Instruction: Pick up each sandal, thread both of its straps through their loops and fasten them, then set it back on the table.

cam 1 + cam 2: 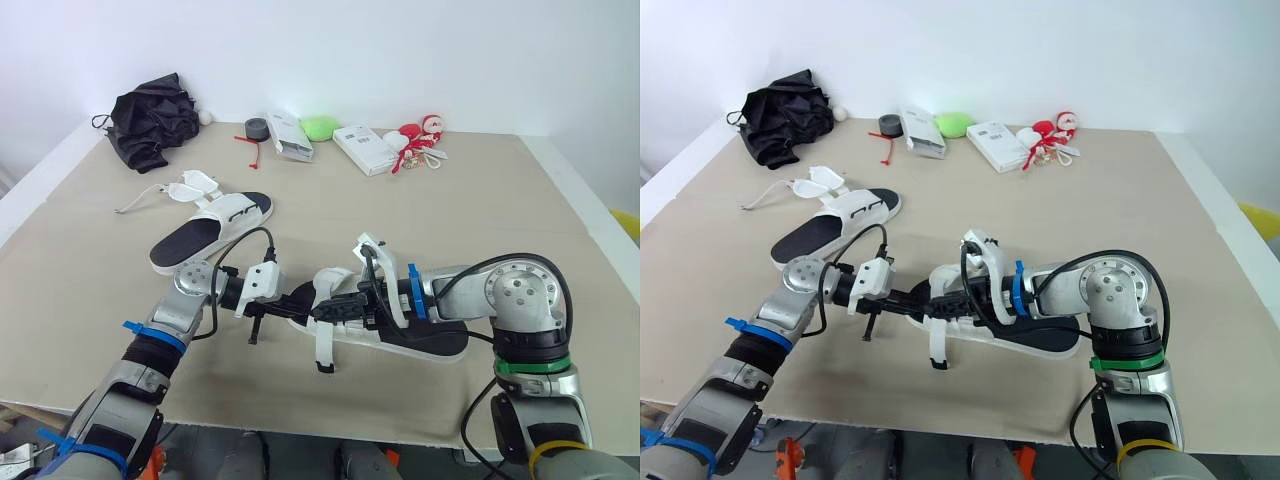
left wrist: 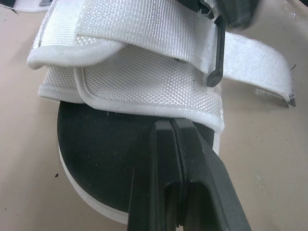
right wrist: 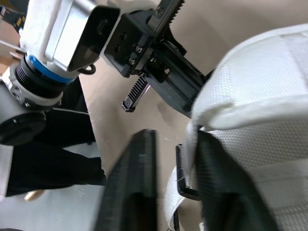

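At the front edge of the table [image 1: 500,210], the near sandal [image 1: 1040,335] lies flat on its sole, toe toward the robot's left, with both grippers meeting over its forward part. Left gripper [image 2: 172,127]: fingers pressed together with nothing between them, tips resting on the black footbed just under the edge of the front strap [image 2: 144,91]. Right gripper [image 3: 175,144]: fingers parted, one finger [image 3: 134,183] out over bare table, the other behind the white webbing, so that the strap's edge and its black loop [image 3: 185,175] stand in the gap. A free strap end [image 1: 325,348] hangs toward the table's front edge. The right forearm and its black cables lie across the heel half and hide part of it.

Behind and to the left, apart from the arms, the second sandal [image 1: 205,235] rests flat with its straps open. Along the far edge, left to right: a black cloth bundle [image 1: 150,125], a grey tape roll [image 1: 257,129], a white packet [image 1: 290,137], a green object [image 1: 320,127], a white box [image 1: 363,148] and a red-and-white toy [image 1: 420,140].
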